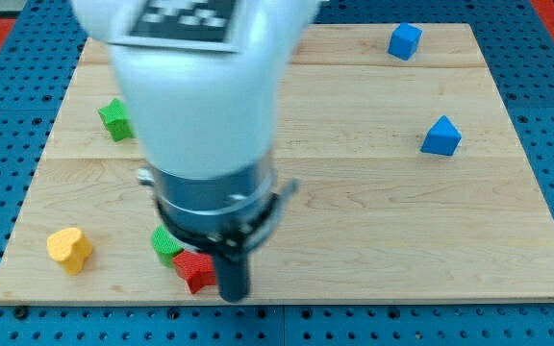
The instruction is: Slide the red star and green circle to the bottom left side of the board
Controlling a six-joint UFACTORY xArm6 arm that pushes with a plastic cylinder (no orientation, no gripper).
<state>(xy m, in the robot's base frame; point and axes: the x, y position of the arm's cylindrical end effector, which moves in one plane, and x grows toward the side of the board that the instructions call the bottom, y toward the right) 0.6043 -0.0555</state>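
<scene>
The red star lies near the board's bottom edge, left of centre, partly hidden by my rod. The green circle sits just up and left of it, touching or nearly touching it, partly hidden under the arm. My tip is at the bottom edge of the board, right against the red star's right side. The arm's white body covers the upper left middle of the board.
A yellow heart block lies at the bottom left of the wooden board. A green star-like block sits at the upper left. A blue cube is at the top right, and a blue block below it.
</scene>
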